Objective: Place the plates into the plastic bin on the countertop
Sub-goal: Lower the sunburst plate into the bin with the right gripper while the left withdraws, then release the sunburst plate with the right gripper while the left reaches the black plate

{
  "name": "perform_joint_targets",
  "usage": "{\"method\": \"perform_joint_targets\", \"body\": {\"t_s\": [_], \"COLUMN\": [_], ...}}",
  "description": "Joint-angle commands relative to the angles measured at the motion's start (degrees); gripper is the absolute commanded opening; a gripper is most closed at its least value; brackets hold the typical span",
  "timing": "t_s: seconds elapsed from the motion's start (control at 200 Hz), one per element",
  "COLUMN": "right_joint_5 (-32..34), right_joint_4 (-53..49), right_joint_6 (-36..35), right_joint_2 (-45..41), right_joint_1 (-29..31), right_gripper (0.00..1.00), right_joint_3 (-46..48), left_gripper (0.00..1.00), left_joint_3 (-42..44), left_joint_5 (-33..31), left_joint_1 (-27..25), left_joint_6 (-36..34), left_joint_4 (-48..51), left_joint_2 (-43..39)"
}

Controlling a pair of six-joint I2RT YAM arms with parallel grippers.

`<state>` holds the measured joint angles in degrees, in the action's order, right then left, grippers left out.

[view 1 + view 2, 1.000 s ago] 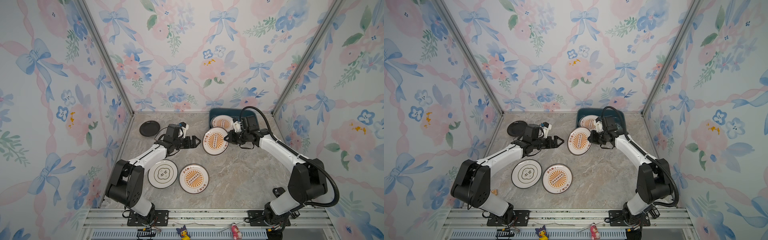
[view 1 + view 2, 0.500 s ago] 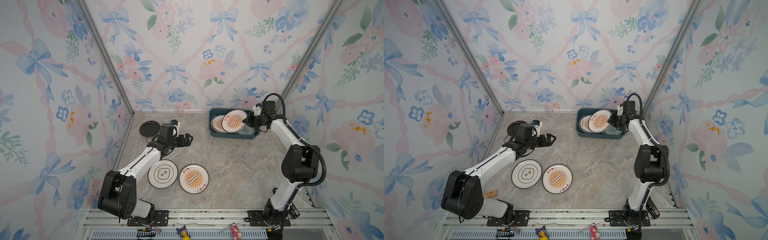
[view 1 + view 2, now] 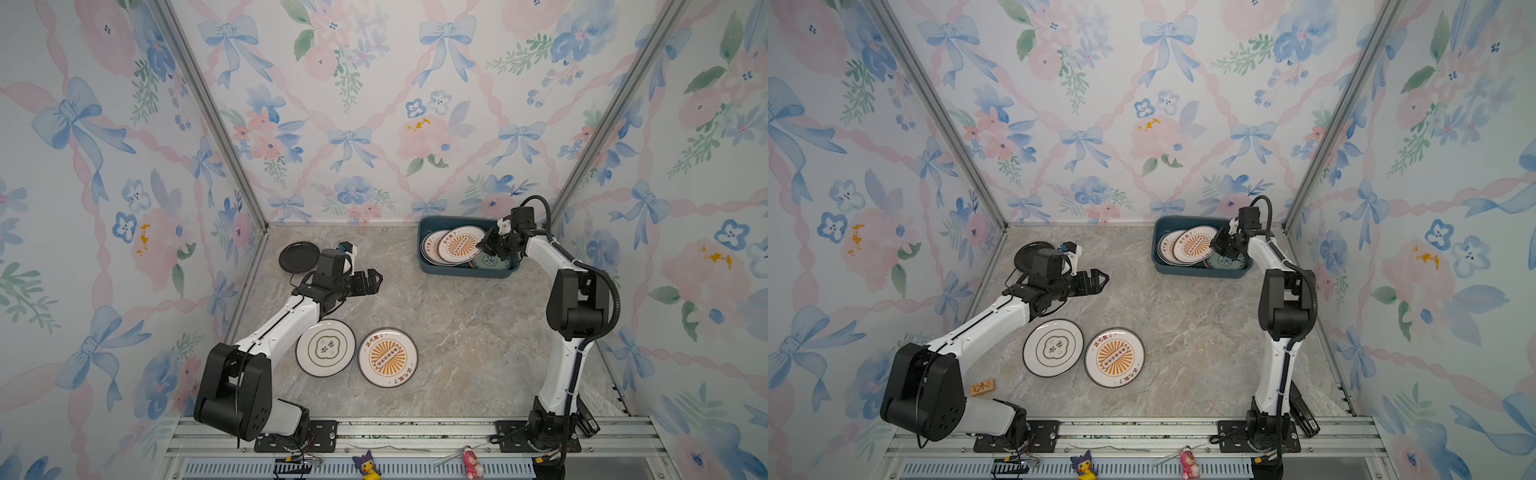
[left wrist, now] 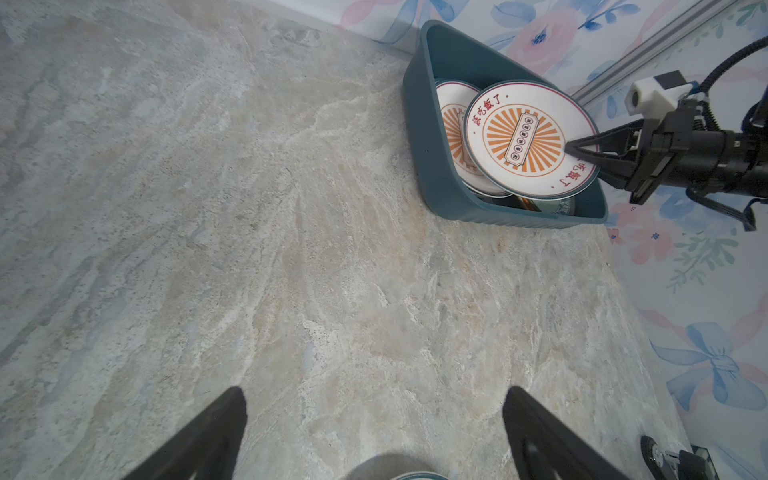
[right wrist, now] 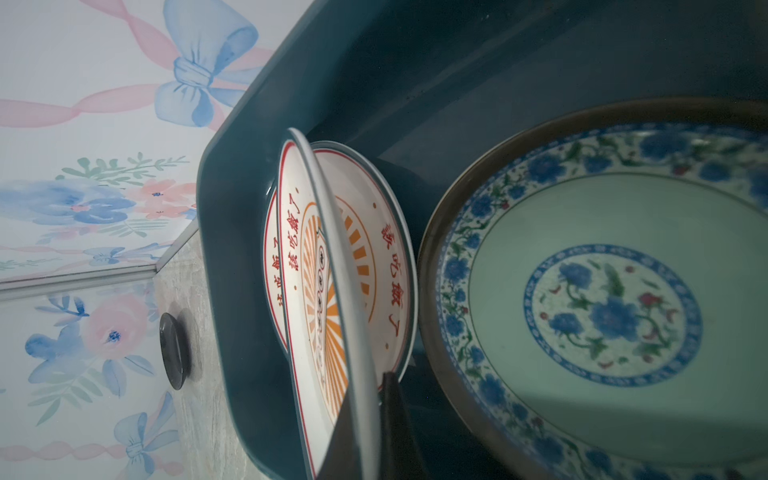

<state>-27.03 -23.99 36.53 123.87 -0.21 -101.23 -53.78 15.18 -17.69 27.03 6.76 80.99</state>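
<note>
**Right claw** (image 4: 572,148): closed on the rim of the held sunburst plate (image 4: 519,139). We see this plate tilted within the plastic bin (image 4: 432,174); its far edge lies over a second sunburst plate (image 3: 431,247), and a teal-patterned plate (image 5: 602,299) lies flat below the claw; whether the held plate already rests on its neighbour we cannot tell. The bin stands in the back right corner of the table (image 3: 457,332).

**Left claw** (image 3: 375,279): jaws wide apart and empty, hovering over the table near the black plate (image 3: 296,257). Nearer the front, a cloud-emblem plate (image 3: 325,348) and a loose sunburst plate (image 3: 387,357) lie flat side by side.

**Step in hand**: we judge this to be the set-down of one plate, with the release not yet made.

**Next move**: the right claw must part and let the plate settle onto the stack, then lift clear without catching the rim or the bin wall. Three plates remain outside; each lies flush on the table, so we expect each to need a careful approach at the rim.
</note>
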Motion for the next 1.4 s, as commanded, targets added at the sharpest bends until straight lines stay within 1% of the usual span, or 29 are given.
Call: {"method": "perform_joint_targets", "body": {"t_s": [0.0, 0.37, 0.945, 1.175, 1.395], "right_joint_5": [-2.6, -2.0, 0.0, 1.1, 3.8], "right_joint_4": [3.3, 3.7, 1.6, 1.1, -2.0], "right_joint_6": [2.8, 3.6, 3.1, 2.6, 0.5], "right_joint_2": [1.8, 6.2, 10.8, 11.2, 11.0], "right_joint_1": [0.5, 1.7, 3.6, 3.8, 4.0], "right_gripper": [0.0, 0.0, 0.25, 0.4, 0.51], "right_joint_3": [-2.8, -4.4, -7.4, -7.0, -7.7], "left_gripper": [0.98, 0.98, 0.98, 0.98, 0.98], "left_joint_3": [0.7, 0.4, 0.5, 0.4, 0.5], "left_joint_5": [-0.5, 0.0, 0.1, 0.0, 0.1], "left_joint_1": [0.4, 0.5, 0.6, 0.8, 0.8], "left_joint_6": [0.1, 0.2, 0.2, 0.2, 0.2], "left_joint_4": [0.3, 0.3, 0.1, 0.2, 0.3], "left_joint_2": [-0.9, 0.3, 1.1, 1.0, 1.1]}}
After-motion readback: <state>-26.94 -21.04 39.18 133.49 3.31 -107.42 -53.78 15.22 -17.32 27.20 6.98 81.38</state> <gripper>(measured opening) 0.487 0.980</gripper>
